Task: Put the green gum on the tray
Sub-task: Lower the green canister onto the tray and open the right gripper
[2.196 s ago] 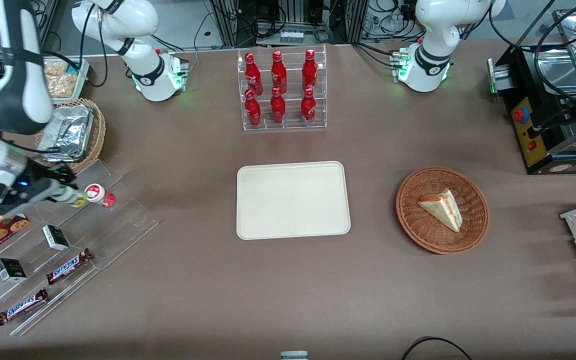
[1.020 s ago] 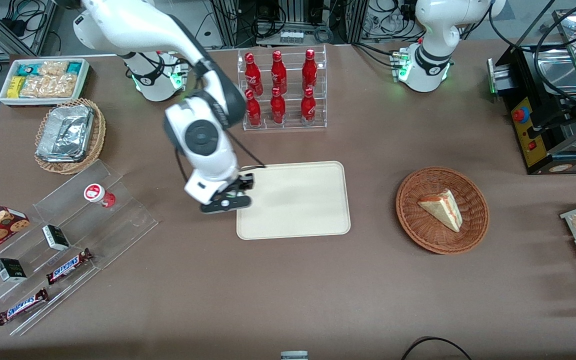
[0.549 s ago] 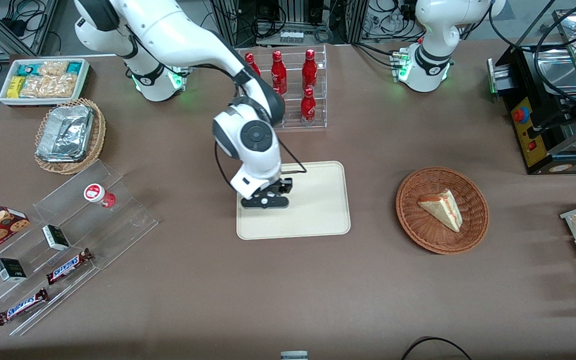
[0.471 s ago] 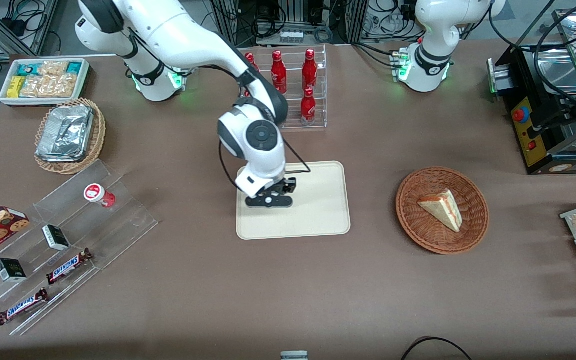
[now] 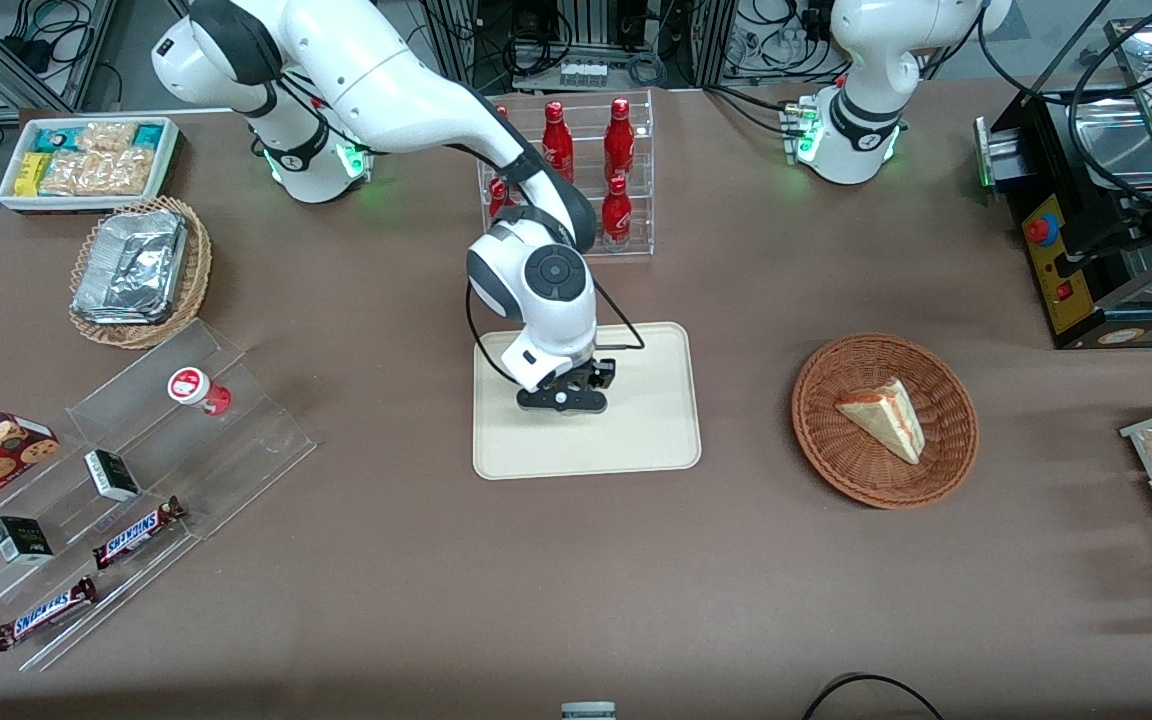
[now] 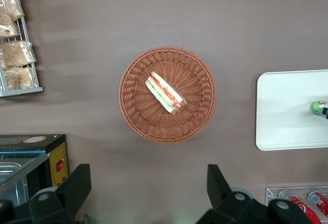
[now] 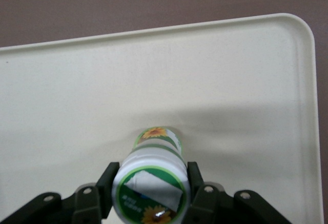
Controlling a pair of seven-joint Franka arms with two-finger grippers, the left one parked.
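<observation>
Hovering over tray point(image 7: 287, 80): end effector point(image 7: 151, 193) clamping green gum point(image 7: 151, 180) by its sides, keeping it upright for setting down.

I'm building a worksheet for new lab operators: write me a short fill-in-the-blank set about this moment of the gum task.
1. The gripper is shut on the ____ gum.
2. The gripper hangs above the cream ____, whose rim shows in the front view.
3. The wicker basket, toward the parked arm's end of the table, holds a ____.
4. The red-labelled canister stands on the clear ____ stand.

Missing words: green; tray; sandwich; acrylic
</observation>
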